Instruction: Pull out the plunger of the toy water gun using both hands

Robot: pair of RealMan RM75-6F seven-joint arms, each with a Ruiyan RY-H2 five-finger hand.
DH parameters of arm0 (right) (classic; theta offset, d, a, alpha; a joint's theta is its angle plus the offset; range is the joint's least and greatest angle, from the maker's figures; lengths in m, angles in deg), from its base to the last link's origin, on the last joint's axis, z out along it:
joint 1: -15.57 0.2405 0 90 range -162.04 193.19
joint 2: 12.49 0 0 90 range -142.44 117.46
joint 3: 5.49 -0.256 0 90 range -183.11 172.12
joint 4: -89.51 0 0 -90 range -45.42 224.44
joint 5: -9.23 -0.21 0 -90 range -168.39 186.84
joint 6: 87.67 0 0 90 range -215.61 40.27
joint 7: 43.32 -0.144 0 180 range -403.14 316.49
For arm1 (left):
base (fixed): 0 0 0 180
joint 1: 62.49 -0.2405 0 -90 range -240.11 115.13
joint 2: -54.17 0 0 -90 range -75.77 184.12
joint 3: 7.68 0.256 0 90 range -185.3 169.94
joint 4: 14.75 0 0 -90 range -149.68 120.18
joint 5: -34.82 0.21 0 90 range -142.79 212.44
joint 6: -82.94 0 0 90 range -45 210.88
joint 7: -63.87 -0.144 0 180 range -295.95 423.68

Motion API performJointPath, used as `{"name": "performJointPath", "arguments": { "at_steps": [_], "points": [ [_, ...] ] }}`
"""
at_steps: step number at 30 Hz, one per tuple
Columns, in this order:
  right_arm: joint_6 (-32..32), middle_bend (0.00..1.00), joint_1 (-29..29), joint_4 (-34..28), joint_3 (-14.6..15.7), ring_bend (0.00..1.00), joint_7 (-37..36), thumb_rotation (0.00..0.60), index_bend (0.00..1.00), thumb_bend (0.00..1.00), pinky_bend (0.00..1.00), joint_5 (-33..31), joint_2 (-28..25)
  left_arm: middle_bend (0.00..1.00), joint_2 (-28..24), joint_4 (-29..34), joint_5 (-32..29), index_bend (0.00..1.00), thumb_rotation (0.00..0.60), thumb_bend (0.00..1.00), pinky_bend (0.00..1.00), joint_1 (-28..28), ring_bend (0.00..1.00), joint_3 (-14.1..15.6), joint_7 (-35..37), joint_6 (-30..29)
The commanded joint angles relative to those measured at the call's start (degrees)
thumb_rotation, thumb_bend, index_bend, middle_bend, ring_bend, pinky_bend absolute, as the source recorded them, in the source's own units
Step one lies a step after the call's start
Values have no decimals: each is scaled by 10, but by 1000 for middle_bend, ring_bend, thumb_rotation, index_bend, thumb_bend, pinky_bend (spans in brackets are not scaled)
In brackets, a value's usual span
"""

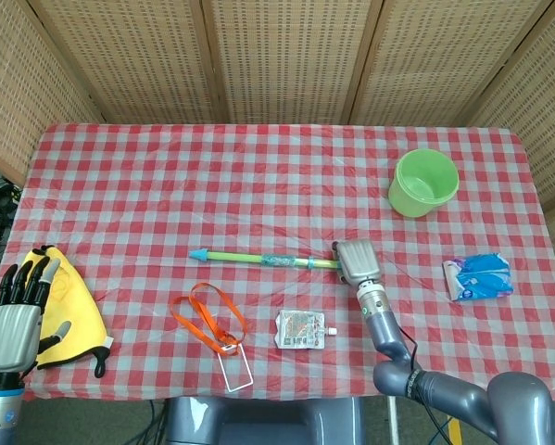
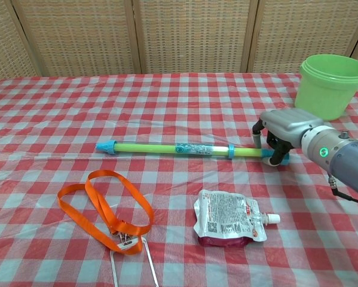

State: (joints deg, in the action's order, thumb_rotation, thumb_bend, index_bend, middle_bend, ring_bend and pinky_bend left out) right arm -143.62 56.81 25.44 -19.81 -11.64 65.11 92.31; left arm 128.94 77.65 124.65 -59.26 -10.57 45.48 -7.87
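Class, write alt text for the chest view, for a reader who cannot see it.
The robot's right hand curls over the plunger end of a green toy water gun lying on a red checked tablecloth. In front lie an orange lanyard and a drink pouch; a green bucket stands behind the hand.

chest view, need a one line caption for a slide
Right hand closes around the plunger end of the toy water gun on the checked table, with an orange lanyard and a pouch in front.
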Motion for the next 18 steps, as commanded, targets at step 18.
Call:
{"name": "performJointPath", "arguments": {
  "at_steps": [18],
  "points": [
    [-29, 985, 4, -90, -18, 905, 14, 600, 726, 506, 612, 1, -48, 0, -16, 43, 8, 0, 600, 165, 0, 11, 0, -2, -10, 10]
  ]
}}
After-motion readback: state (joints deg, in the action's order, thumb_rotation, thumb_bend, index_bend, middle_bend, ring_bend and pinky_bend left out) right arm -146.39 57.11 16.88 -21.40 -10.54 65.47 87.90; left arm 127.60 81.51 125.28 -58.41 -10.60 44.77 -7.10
